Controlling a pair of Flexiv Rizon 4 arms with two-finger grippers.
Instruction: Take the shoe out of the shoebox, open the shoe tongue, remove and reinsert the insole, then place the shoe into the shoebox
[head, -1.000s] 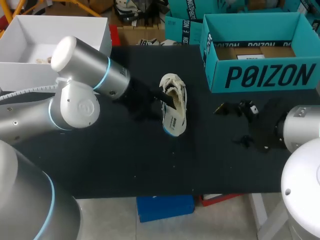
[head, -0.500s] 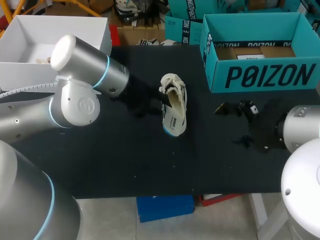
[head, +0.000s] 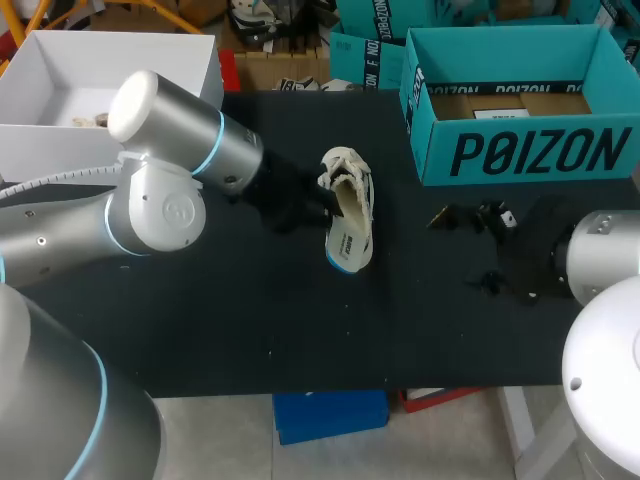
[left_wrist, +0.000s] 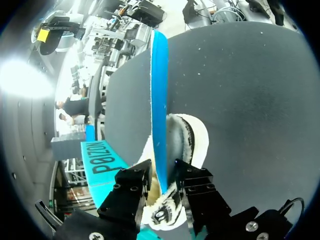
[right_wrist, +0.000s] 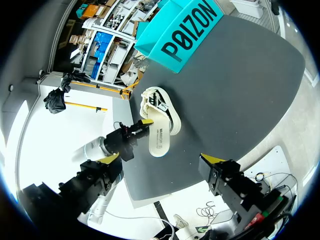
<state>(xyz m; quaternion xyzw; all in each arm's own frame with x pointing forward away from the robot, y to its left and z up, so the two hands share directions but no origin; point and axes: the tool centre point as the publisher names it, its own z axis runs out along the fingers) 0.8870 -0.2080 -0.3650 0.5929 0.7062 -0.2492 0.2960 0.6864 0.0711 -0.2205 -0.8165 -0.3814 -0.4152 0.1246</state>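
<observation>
The left gripper (left_wrist: 162, 182), yellow tips hidden, is pinching the edge-on insole (left_wrist: 159, 100) sticking out of the shoe (left_wrist: 195, 136), which is lying near the shoebox (head: 520, 150). The right gripper (right_wrist: 162, 158) is hanging spread, well apart.

Cream laced shoe (head: 352, 180) lies near the middle of the black tabletop (head: 250, 320). Its white insole (head: 347, 238), blue-edged, protrudes from the opening toward the near edge. The open teal shoebox (head: 520, 150) stands upright at the far right corner.
</observation>
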